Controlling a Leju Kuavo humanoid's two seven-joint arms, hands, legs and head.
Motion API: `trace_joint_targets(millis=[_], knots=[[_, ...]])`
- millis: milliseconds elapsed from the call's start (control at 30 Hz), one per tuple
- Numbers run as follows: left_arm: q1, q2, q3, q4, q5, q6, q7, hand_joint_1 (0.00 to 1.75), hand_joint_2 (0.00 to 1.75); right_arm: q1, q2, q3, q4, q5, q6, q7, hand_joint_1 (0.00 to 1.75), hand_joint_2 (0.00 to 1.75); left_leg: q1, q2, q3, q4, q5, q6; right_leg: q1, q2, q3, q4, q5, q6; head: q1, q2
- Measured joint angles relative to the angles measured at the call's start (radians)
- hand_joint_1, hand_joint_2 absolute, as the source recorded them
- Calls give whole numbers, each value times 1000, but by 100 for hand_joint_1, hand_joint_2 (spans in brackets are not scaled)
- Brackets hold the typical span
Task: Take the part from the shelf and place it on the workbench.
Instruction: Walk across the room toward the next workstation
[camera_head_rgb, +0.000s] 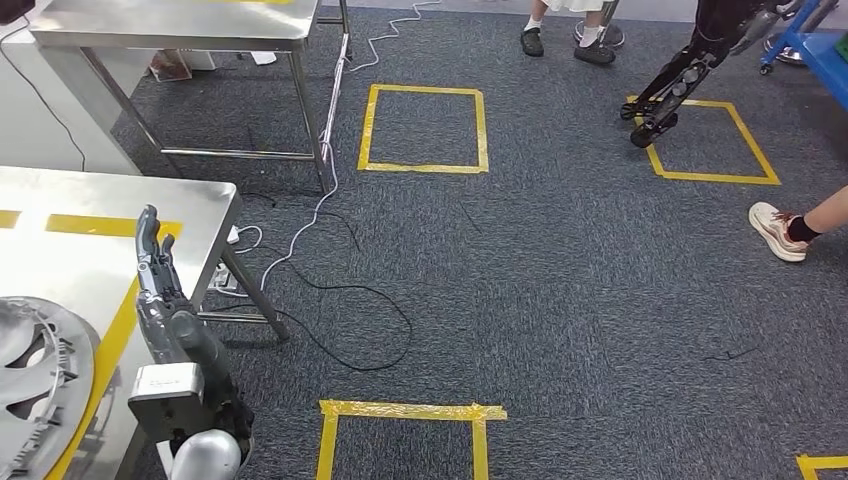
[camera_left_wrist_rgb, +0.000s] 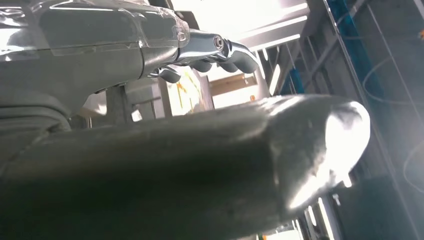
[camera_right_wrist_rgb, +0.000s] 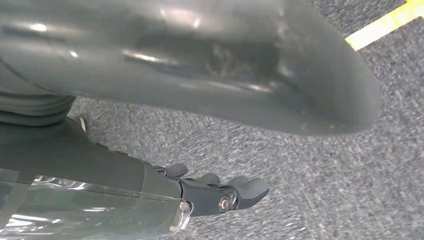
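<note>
Here, places are given relative to the workbench (camera_head_rgb: 120, 215).
Part: a silver wheel cover (camera_head_rgb: 40, 385) is seen lying flat on the workbench, at its near left end, beside a yellow tape line (camera_head_rgb: 105, 365).
Left hand: the left hand (camera_head_rgb: 152, 252) is raised above the workbench's right edge — fingers straight, apart, nothing held.
Right hand: the right hand (camera_right_wrist_rgb: 220, 192) is seen over grey carpet (camera_right_wrist_rgb: 320, 200), fingers stretched out, nothing held.
Floor: yellow tape squares (camera_head_rgb: 425, 128) are laid on the carpet right of the workbench — cables (camera_head_rgb: 340, 300) trail beside its legs.
People: shoes (camera_head_rgb: 778, 230) are seen far right of the workbench.
</note>
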Motion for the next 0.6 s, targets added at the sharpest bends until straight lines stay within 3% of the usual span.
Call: trace_joint_targets(millis=[67, 133, 333, 367, 467, 500, 533, 600], knots=[[0, 0, -3, 0, 1, 0, -1, 0, 0, 2, 0, 1, 0, 1, 1, -4, 0, 0, -1, 12, 8, -1, -5, -5, 3, -16, 61, -129, 70, -8, 0, 0], [0, 0, -5, 0, 1, 0, -2, 0, 0, 1, 0, 3, 0, 1, 3, -11, 0, 0, -2, 21, 11, -1, -9, -12, 12, -35, 102, -215, 92, -18, 0, 0], [1, 0, -8, 0, 1, 0, -2, 0, 0, 0, 0, 6, 0, -1, 7, -22, 0, 0, -2, 31, 14, -4, -11, -23, 19, -35, 109, -233, 87, -26, -2, 0], [1, 0, -9, 1, 1, 0, -5, 0, 0, 1, 0, 8, 0, -5, 8, -24, 0, 0, 0, 18, 16, 3, -20, -28, 18, -30, 116, -242, 90, -32, -2, 0], [-6, 1, -25, 23, 9, 0, -10, 0, 0, 0, -1, 10, 1, -44, 11, -29, 0, 0, 2, -35, -89, 198, -96, -40, 15, 7, 137, -262, 95, -51, -8, 0], [-13, 1, -33, 35, 12, 0, -11, 0, 0, -1, -1, 9, 1, -56, 11, -28, 0, 0, 1, -39, -112, 226, -90, -40, 15, 21, 138, -260, 92, -52, -10, 0], [-20, 1, -38, 43, 12, 0, -11, 0, 0, -1, -1, 9, 1, -61, 10, -27, 0, 0, 2, -44, -91, 174, -49, -39, 14, 30, 140, -257, 90, -50, -10, 0], [-32, 1, -48, 57, 12, 0, -12, 0, 0, -2, -1, 9, 1, -65, 10, -26, 0, 0, 5, -75, -38, 56, 8, -35, 12, 48, 137, -245, 81, -42, -10, 0]])
